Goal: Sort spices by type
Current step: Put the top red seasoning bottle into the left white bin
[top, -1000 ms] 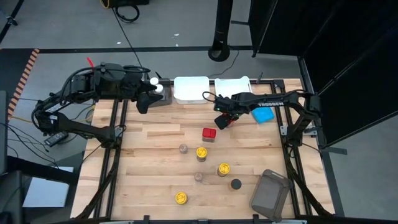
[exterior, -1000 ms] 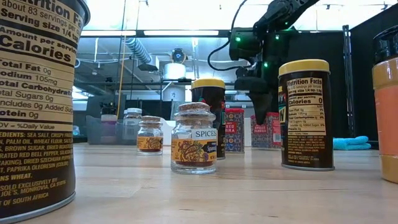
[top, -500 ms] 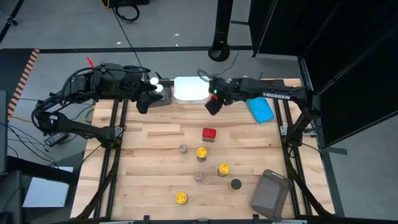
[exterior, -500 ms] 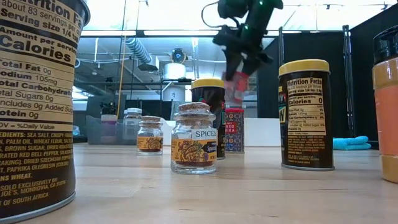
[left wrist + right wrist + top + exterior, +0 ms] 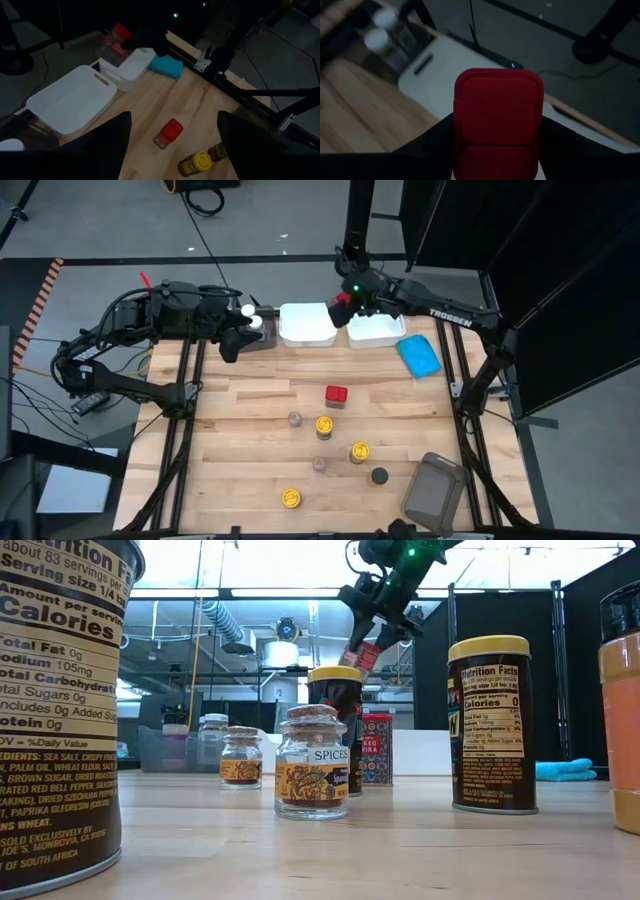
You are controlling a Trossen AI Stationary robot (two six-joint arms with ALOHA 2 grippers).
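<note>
One red-capped jar (image 5: 341, 304) was up in the air in the right gripper (image 5: 345, 302), carried above the back edge of the table over the gap between the two white tubs (image 5: 306, 323) and (image 5: 377, 328). The fingers were closed on the jar's body with the square red cap (image 5: 498, 111) pointing toward the wrist camera, and in the low view the jar (image 5: 364, 657) hung tilted rather than upright. It looked small, rigid and probably light, so the grip needed no great force. Its flat sides would give the fingers good bearing, while the smooth label might let it slip if the tilt grew.

The left gripper (image 5: 229, 345) waited at the table's back left corner beside two white-capped jars (image 5: 251, 315); its fingers (image 5: 112, 135) stood spread apart with nothing between them.

A second red-capped jar (image 5: 336, 395) stood on the wood mid-table, best taken across its flat sides below the cap. Three yellow-lidded jars (image 5: 324, 424), (image 5: 359, 451), (image 5: 291, 498) were round and would likely roll if tipped, so a grip around the body from above seemed safest. Two small glass jars (image 5: 295, 419), (image 5: 320, 464) appeared breakable and slick. A black-capped jar (image 5: 379, 476) stood near a grey bin (image 5: 434, 491), and a blue cloth (image 5: 421, 356) lay at the right.
</note>
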